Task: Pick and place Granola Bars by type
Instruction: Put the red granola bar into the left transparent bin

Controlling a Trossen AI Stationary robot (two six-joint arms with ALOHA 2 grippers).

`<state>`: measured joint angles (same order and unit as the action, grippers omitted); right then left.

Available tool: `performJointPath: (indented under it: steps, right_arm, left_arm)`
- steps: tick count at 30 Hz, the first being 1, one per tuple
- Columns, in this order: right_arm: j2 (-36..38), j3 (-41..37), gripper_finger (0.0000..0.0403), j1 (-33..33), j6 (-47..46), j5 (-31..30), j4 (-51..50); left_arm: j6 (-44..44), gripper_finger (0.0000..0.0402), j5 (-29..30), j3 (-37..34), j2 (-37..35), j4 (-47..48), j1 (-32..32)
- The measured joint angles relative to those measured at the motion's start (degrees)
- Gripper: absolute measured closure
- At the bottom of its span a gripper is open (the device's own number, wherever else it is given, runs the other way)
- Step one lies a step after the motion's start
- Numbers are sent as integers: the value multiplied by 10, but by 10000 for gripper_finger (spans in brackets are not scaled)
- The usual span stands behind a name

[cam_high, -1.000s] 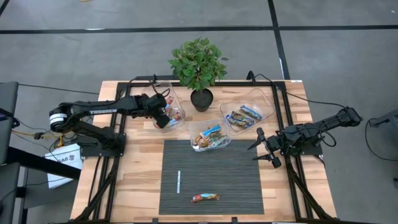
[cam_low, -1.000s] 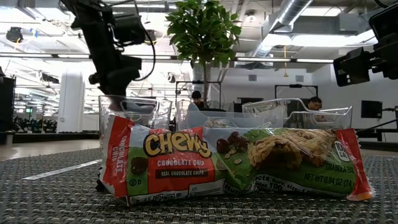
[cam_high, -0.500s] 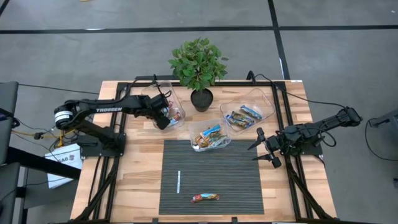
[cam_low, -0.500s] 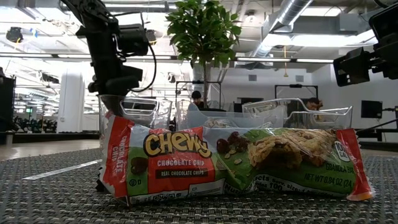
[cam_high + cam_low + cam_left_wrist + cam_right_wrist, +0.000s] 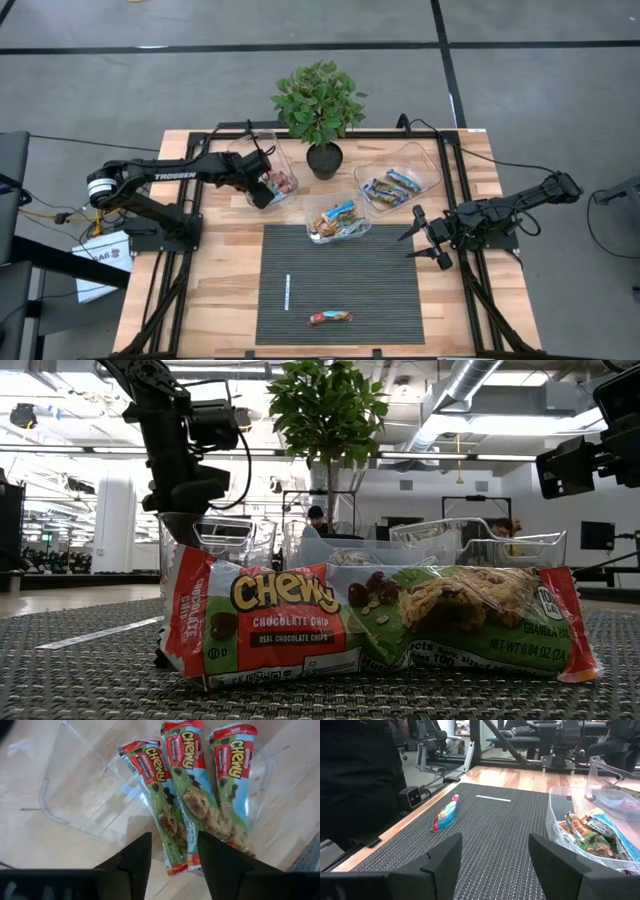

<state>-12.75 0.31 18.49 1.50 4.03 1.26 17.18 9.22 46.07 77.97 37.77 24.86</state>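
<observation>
Three red-and-green Chewy granola bars (image 5: 200,795) lie flat side by side in the left clear container (image 5: 268,170). My left gripper (image 5: 173,835) points steeply down over their near ends, open, with nothing between its fingers. More bars fill the middle container (image 5: 338,218) and the right container (image 5: 397,180). One red-and-green Chewy bar (image 5: 330,318) lies flat on the dark mat near the table's front edge. My right gripper (image 5: 428,240) waits open and level at the mat's right edge.
A potted plant (image 5: 320,105) stands at the back between the containers. A thin white stick (image 5: 287,292) lies on the mat (image 5: 340,285), left of the lone bar. Black frame rails run along both sides of the table.
My left gripper has tipped more steeply down over the left container and now hangs a little lower above the bars. My right arm has kept still.
</observation>
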Motion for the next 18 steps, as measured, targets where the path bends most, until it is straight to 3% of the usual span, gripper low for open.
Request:
performJointPath:
  steps: [8,18]
  right_arm:
    - [0,0,182,0,0,0,0]
    - [0,0,182,0,0,0,0]
  left_arm:
    - [-4,244,1,0,-20,-27,-3]
    - [-49,244,6,0,-129,-64,-44]
